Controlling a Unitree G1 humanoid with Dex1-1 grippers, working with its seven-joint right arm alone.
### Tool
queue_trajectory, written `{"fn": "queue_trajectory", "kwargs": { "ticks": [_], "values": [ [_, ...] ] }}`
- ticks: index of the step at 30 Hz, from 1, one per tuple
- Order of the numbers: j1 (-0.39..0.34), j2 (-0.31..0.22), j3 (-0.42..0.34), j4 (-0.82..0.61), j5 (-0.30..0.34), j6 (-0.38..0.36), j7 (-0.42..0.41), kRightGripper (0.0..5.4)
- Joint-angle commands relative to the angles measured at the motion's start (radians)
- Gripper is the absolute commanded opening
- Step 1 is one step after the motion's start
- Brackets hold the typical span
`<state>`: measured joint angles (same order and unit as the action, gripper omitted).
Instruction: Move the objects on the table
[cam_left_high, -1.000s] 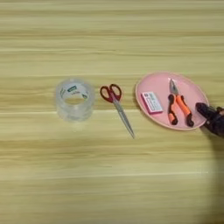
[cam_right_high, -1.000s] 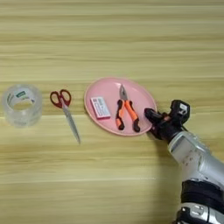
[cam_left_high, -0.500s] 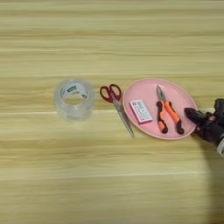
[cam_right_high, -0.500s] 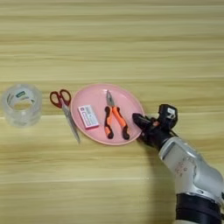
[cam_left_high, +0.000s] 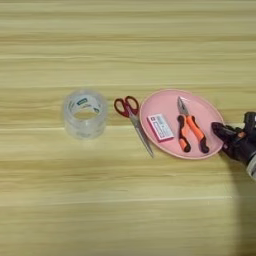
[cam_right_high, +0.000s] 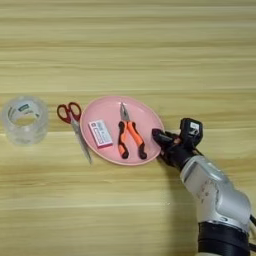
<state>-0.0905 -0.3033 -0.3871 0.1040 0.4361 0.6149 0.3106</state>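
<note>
Wooden table (cam_right_high: 125, 45), grain running left-right. Pink plate (cam_right_high: 145, 112) near centre, oval, long axis left-right, left rim over scissors' blade. On plate: pliers (cam_right_high: 129, 135), nose pointing away, handles toward robot; pink-and-white piece (cam_right_high: 100, 133) left of them. Gripper (cam_right_high: 161, 141) at plate's right rim; fingers' spread: cannot tell. Scissors (cam_right_high: 75, 127) just left, tape roll (cam_right_high: 24, 120) farther left.

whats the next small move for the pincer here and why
Probably one more short nudge leftward. The pincer sits at the right rim of the pink plate, which carries the pliers and the small pink-and-white piece. The plate's left rim already meets the scissors, so push gently.
</note>
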Motion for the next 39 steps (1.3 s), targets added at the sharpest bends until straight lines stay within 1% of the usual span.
{"fn": "queue_trajectory", "kwargs": {
  "ticks": [1, 4, 5, 6, 9, 12, 15, 21, 26, 27, 28, 39],
  "values": [
    [-0.042, -0.029, -0.004, -0.044, -0.008, -0.049, -0.005, 1.81],
    [-0.043, -0.029, -0.005, -0.046, -0.009, -0.051, -0.005, 2.14],
    [-0.043, -0.029, -0.005, -0.045, -0.009, -0.052, -0.005, 2.36],
    [-0.044, -0.029, -0.006, -0.043, -0.009, -0.053, -0.005, 2.42],
    [-0.047, -0.029, -0.004, -0.037, -0.009, -0.055, -0.004, 2.85],
    [-0.048, -0.029, -0.003, -0.036, -0.009, -0.056, -0.003, 3.16],
    [-0.050, -0.029, -0.001, -0.032, -0.010, -0.058, -0.002, 3.65],
    [-0.057, -0.027, 0.003, -0.007, -0.013, -0.067, -0.002, 4.36],
    [-0.064, -0.027, 0.005, 0.009, -0.015, -0.070, -0.004, 3.74],
    [-0.064, -0.027, 0.006, 0.011, -0.015, -0.071, -0.003, 3.68],
    [-0.065, -0.027, 0.006, 0.012, -0.015, -0.072, -0.003, 3.31],
    [-0.066, -0.024, 0.014, 0.017, -0.011, -0.073, 0.005, 1.81]
  ]
}}
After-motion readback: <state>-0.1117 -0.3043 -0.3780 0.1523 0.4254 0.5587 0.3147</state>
